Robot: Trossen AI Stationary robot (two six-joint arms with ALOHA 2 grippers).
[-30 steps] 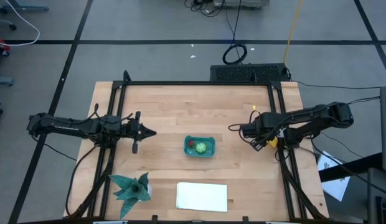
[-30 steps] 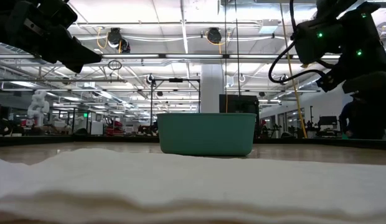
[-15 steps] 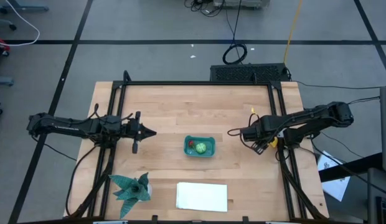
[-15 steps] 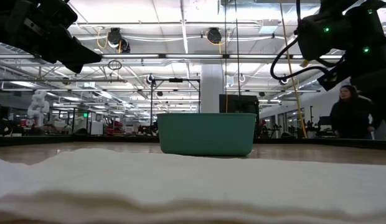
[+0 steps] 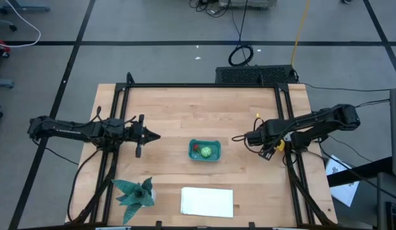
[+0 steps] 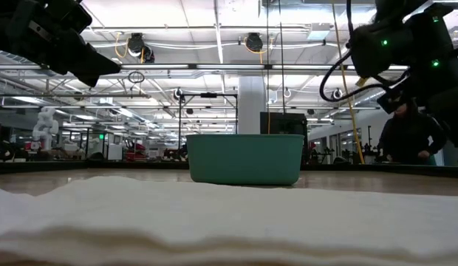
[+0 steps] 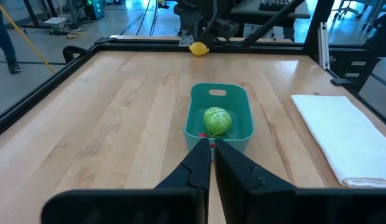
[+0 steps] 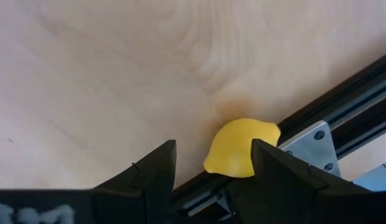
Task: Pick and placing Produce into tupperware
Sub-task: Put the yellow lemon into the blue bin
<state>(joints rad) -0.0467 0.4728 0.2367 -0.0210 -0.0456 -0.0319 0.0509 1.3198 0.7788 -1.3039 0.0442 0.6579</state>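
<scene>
The teal tub (image 5: 204,151) stands at the table's middle and holds the red piece (image 5: 195,150) and the round light green piece (image 5: 207,152). It also shows in the low view (image 6: 244,159) and the left wrist view (image 7: 218,102). The yellow piece (image 8: 243,149) lies on the wood at the right edge, against the black rail, and shows small in the high view (image 5: 278,146). My right gripper (image 8: 213,146) is open and hangs over it. My left gripper (image 5: 153,136) waits shut above the table, left of the tub (image 7: 211,155). My right gripper comes from above with one finger (image 8: 152,171) on each side of the yellow piece. I cannot tell whether a finger touches it. The piece rests on the table with its side (image 8: 268,134) against the rail.
A folded white cloth (image 5: 207,201) lies by the near edge, and a spiky teal star-shaped thing (image 5: 135,193) sits at the near left. The black frame rail (image 8: 317,118) runs right beside the yellow piece. A person (image 6: 406,137) stands in the room behind.
My right arm has crept a little toward the near edge above the yellow piece. The tub and its contents have stayed put. A person in the room behind has moved.
</scene>
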